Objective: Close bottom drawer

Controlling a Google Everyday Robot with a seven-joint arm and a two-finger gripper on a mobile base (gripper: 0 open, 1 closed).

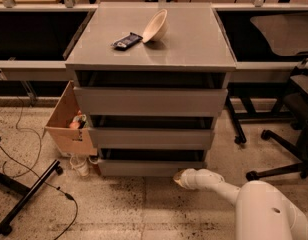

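The grey cabinet (149, 44) stands in the middle with three drawers. The bottom drawer (144, 167) is the lowest one, a plain flat grey front near the floor, sticking out only slightly with a dark gap above it. My gripper (180, 178) is at the end of the white arm (219, 186), low by the floor, right at the lower right part of that drawer front. Whether it touches the front I cannot tell.
A white bowl (156, 26) and a dark packet (127, 41) lie on the cabinet top. An open cardboard box (69, 124) and white cups (80, 165) stand left of the cabinet. Office chair legs (274, 144) are at the right. Cables and a stand leg (29, 196) lie lower left.
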